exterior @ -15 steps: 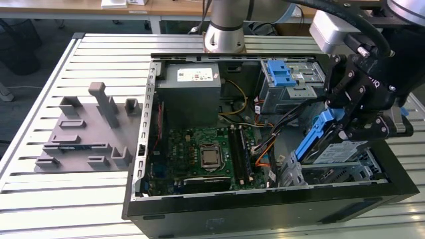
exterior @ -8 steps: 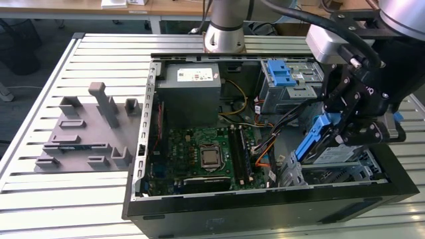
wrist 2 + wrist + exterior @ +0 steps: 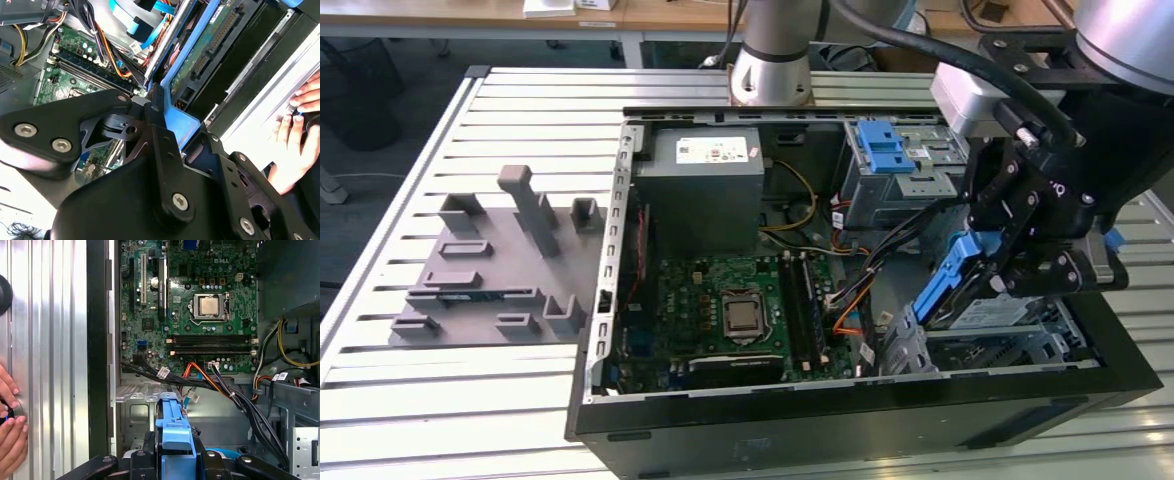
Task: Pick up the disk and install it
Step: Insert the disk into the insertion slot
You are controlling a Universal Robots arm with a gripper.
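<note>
The disk (image 3: 970, 308) hangs tilted above the drive cage (image 3: 1014, 352) at the front corner of the open computer case, on the exterior view's right. Its blue side rail (image 3: 942, 280) points up and its white label faces the cage. My gripper (image 3: 998, 272) is shut on the disk from above. In the first wrist view the blue rail (image 3: 172, 429) stands between the black fingers (image 3: 148, 456). In the second wrist view the disk's green circuit board (image 3: 199, 56) and blue rail (image 3: 176, 116) run past the gripper (image 3: 161, 120).
A grey power-supply box (image 3: 707, 185) and a motherboard (image 3: 740, 305) fill the case. A blue latch (image 3: 887, 150) sits on the rear bay. Cable bundles (image 3: 220, 387) cross near the cage. A grey parts fixture (image 3: 494, 270) lies on the table. A person's hand (image 3: 10, 425) rests beside the case.
</note>
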